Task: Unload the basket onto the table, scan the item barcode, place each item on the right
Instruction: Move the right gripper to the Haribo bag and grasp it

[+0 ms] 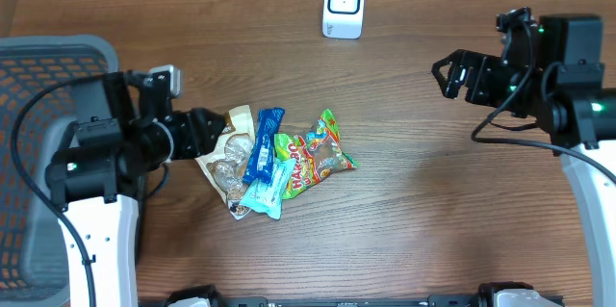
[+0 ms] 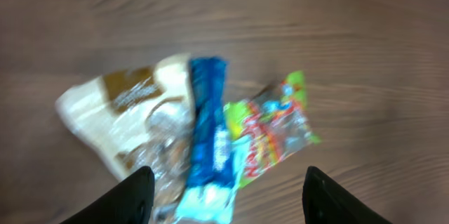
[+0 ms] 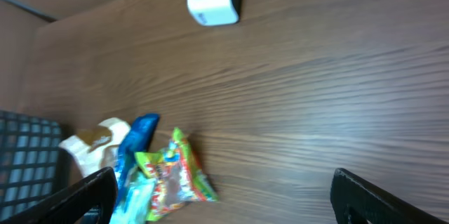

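While the left gripper (image 2: 226,189) gapes, snacks (image 1: 279,158) lie piled.

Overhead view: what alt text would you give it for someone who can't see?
A small pile of snack packets lies on a wooden table, the left gripper open right beside it. The right gripper hangs open off to the other side, and a white scanner stands near the far edge.
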Robot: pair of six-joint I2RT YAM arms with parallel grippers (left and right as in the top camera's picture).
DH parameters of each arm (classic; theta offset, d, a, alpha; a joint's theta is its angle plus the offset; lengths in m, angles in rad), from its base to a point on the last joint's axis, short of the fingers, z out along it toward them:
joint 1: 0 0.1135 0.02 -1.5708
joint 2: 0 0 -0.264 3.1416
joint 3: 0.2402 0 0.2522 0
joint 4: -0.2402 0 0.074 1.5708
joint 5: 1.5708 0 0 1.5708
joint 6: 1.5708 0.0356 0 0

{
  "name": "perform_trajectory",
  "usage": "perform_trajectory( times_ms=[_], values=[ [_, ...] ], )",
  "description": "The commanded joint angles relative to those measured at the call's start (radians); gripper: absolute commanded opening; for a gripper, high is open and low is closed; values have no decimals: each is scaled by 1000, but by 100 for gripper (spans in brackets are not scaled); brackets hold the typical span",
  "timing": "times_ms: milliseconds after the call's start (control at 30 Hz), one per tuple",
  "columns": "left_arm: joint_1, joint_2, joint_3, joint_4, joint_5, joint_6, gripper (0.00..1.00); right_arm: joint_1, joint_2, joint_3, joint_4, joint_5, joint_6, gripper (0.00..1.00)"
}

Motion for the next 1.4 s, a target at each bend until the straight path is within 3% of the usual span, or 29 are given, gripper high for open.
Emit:
perform_trajectory(
  times_ms=[0,133,367,733,900,1000,1367],
  values=[
    [-60,-8,0,32,9,-78,60,58,59,1,9,-50,64,96],
    [-113,24,0,45,-85,-144,63,143,145,1,3,-50,85,96],
    [-208,131,0,34,-188,-145,67,300,298,1,1,-50,14,96],
    [-227,244,0,182,-220,-169,74,446,544,1,54,-49,-103,91],
    [-227,250,0,203,-263,-171,99,481,618,1,82,-19,-131,90],
    [-227,253,0,203,-272,-171,100,494,657,1,100,-13,-131,82],
    [-227,253,0,197,-272,-171,100,509,702,1,117,67,-179,34]
  ],
)
